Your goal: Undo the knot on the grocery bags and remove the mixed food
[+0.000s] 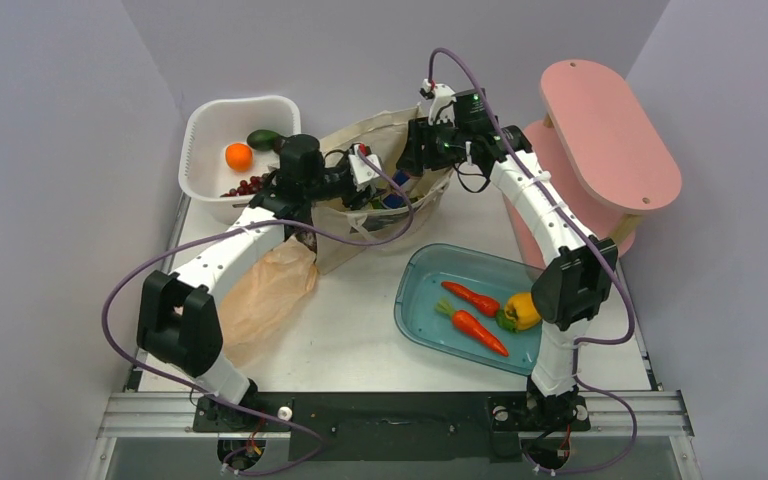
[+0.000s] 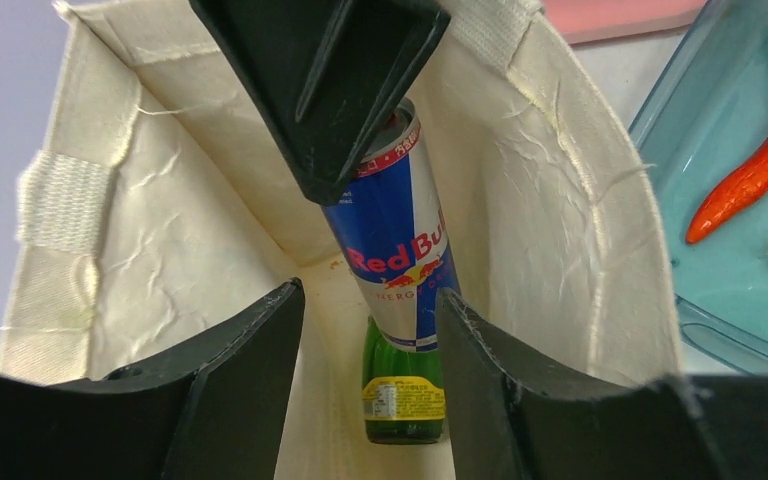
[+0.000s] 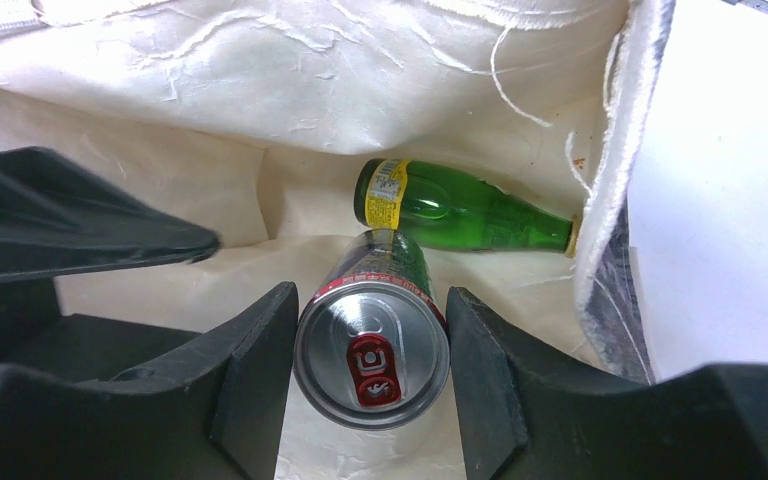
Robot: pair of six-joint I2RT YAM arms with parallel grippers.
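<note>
My right gripper is down inside the canvas tote, and its two fingers press against either side of the blue-silver can just below the rim, so I have that can clamped. The can stands tilted inside the tote, with its pull-tab end up toward my right wrist and its base down near the tote's floor. The green bottle lies on its side on that floor, under and behind the can, its yellow cap against the tote's side wall. My left gripper is also in the tote's mouth, facing the right one. Its jaws are apart with nothing between them; the lower part of the can shows in the gap, deeper in the tote. The peach-orange plastic bag lies flattened on the table just beside the tote, on my left arm's side. The two carrots lie in the teal tray near the tote on my right arm's side, next to a yellow pepper. The avocado sits in the white basket just beside the tote on the left, with a round orange fruit
</note>
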